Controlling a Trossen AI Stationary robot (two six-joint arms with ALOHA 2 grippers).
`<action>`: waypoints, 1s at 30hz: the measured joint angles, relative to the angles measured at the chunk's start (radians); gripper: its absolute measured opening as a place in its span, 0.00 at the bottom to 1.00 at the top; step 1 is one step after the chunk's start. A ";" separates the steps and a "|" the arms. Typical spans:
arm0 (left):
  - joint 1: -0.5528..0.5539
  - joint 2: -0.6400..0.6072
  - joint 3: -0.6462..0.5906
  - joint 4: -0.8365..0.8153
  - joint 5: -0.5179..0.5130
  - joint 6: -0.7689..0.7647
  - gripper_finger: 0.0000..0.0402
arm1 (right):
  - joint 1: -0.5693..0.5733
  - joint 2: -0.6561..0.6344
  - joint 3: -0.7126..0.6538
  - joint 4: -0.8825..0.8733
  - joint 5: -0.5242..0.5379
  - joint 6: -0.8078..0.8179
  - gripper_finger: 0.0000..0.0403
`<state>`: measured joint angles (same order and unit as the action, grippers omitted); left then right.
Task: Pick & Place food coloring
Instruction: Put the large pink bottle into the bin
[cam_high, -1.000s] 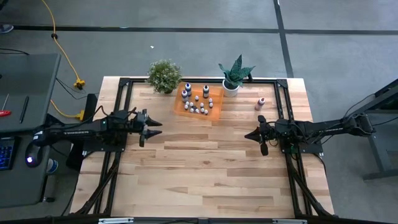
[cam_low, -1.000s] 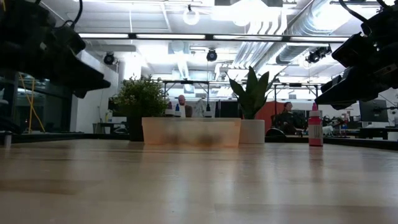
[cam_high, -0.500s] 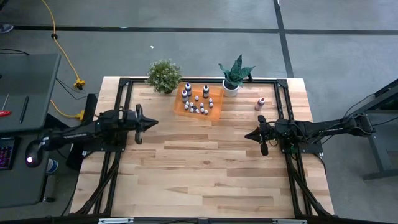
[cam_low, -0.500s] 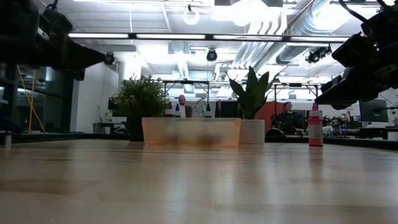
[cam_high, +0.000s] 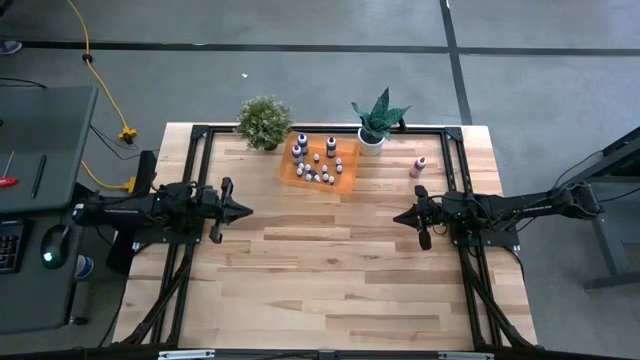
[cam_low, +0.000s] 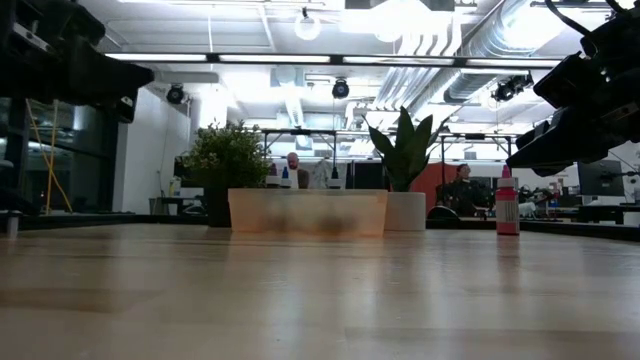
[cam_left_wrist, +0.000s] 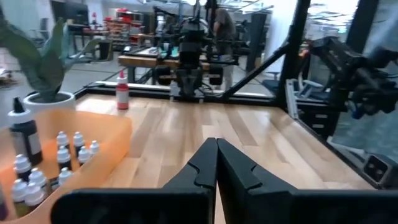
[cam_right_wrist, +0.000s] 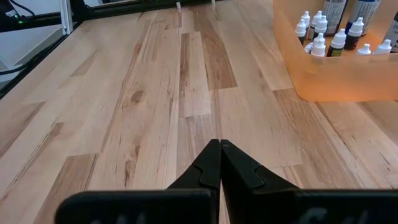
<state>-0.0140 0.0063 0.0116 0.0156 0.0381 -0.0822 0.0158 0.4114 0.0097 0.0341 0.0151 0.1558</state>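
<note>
While both arms hang over the middle band of the table (cam_high: 330, 270), the food coloring (cam_high: 318, 162) stands in an orange tray (cam_high: 346, 180) at the far centre, well apart from both. One pink bottle (cam_high: 419, 166) stands alone on the wood to the right of the tray, near the right arm.

The left gripper (cam_high: 243, 209) sits at the left side, jaws pressed fully together and holding nothing; the tray lies to its far right. The right gripper (cam_high: 399, 217) sits at the right side, jaws likewise fully together and empty; the tray lies to its far left.

A bushy plant (cam_high: 264, 121) and a spiky-leaved plant (cam_high: 377, 120) flank the tray. Beyond the light wooden table, the low view shows an open workshop with seated people (cam_low: 292, 168) and bright ceiling lights (cam_low: 306, 26).
</note>
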 joint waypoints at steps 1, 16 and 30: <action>-0.011 0.000 0.000 -0.004 -0.021 0.000 0.00 | 0.000 0.000 0.000 0.000 0.000 0.000 0.00; -0.011 0.043 0.000 -0.005 -0.046 0.003 0.00 | 0.000 0.000 0.000 0.000 0.000 0.000 0.00; -0.012 0.136 0.000 -0.001 -0.069 0.000 0.00 | 0.000 0.000 0.000 0.000 0.000 0.000 0.00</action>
<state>-0.0265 0.1421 0.0116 0.0148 -0.0314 -0.0826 0.0154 0.4111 0.0097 0.0338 0.0151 0.1558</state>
